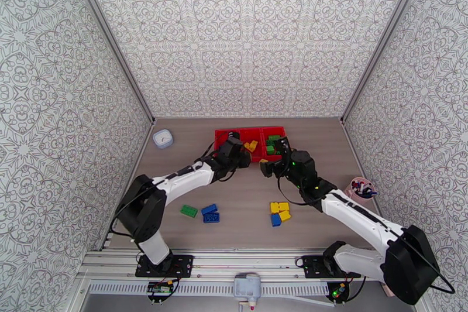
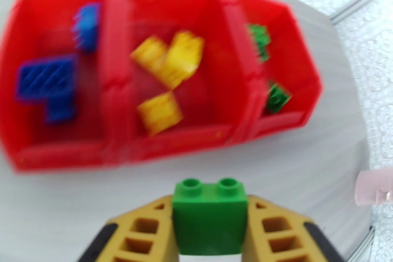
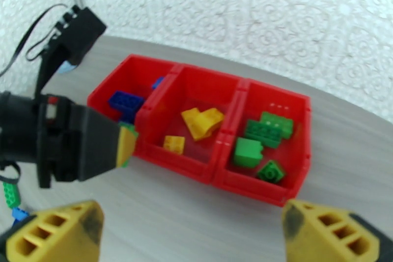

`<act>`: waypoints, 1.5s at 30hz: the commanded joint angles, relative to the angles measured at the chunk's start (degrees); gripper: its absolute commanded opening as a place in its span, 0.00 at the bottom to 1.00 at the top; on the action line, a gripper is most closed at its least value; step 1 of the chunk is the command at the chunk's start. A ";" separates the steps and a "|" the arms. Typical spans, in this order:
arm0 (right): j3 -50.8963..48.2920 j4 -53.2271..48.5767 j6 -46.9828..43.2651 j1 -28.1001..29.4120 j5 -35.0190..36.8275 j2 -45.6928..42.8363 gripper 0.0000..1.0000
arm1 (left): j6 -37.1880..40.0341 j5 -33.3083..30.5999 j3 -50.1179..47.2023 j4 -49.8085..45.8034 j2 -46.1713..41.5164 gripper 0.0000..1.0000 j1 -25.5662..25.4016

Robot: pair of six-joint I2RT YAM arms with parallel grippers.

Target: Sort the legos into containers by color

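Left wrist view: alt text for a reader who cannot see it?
The left gripper holds a green lego, near a red tray on the table. Its compartments hold blue legos, yellow legos and green legos, left to right.

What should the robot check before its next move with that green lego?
1. Green lego pinched in left tool: ok.
2. Right-end compartment of red tray holds only green bricks: ok.
3. Left tool over that compartment: not ok, it is by the tray's yellow middle.
4. Right tool open and empty: ok.
5. Right tool out of the way across: not ok, it is by the tray's green end.
6. Table free of loose legos: not ok, several lie there.
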 commanded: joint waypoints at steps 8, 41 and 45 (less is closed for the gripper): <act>-4.25 -5.76 2.27 -2.68 4.86 -7.97 1.00 | 3.63 5.45 26.06 -2.78 19.96 0.21 0.11; -0.23 -24.46 15.77 -3.15 4.96 -6.66 1.00 | 20.72 9.17 0.22 5.42 -3.55 0.92 -2.48; 1.36 -30.51 16.62 -3.08 4.24 -4.38 1.00 | 27.52 9.41 -10.45 7.22 -12.17 1.00 -4.76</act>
